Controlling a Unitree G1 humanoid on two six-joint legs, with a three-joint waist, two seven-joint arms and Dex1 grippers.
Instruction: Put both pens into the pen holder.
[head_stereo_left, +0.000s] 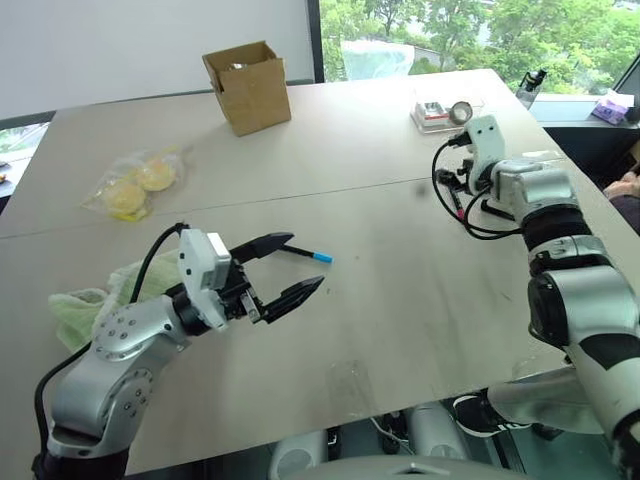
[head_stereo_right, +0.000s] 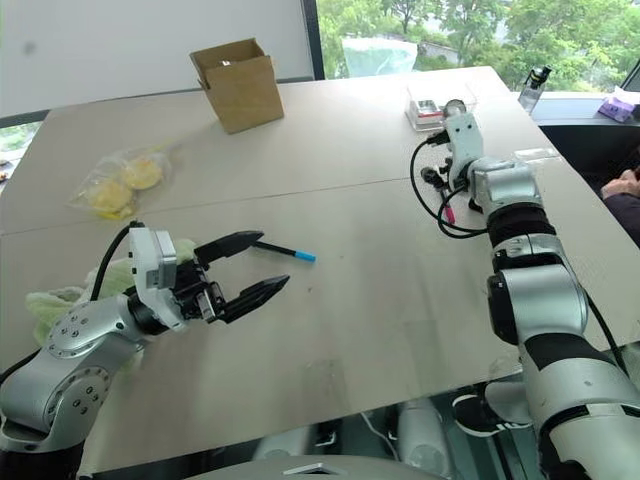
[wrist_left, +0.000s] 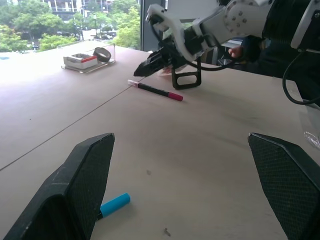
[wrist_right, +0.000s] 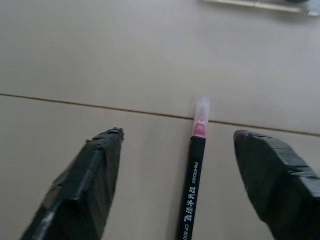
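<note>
Jaws of right gripper (wrist_right: 170, 175) spread apart, nothing held; pink-ended pen (wrist_right: 192, 185) seen flat on surface (head_stereo_left: 380, 300) between them, long axis running along fingers. Pen holder (wrist_left: 186, 79) just beside. Left gripper (head_stereo_left: 285, 270) jaws apart, blue-ended pen (head_stereo_left: 305, 254) just beyond.

Both arms are silver-grey metal with rounded joint housings and black bands at the joints. Each wrist carries a white boxy camera block. A black cable loops from each block back along the arm. The left hand (head_stereo_left: 283, 270) and right hand (wrist_left: 145, 67) each have two black, tapered, fine-textured fingers (wrist_right: 95, 170).
</note>
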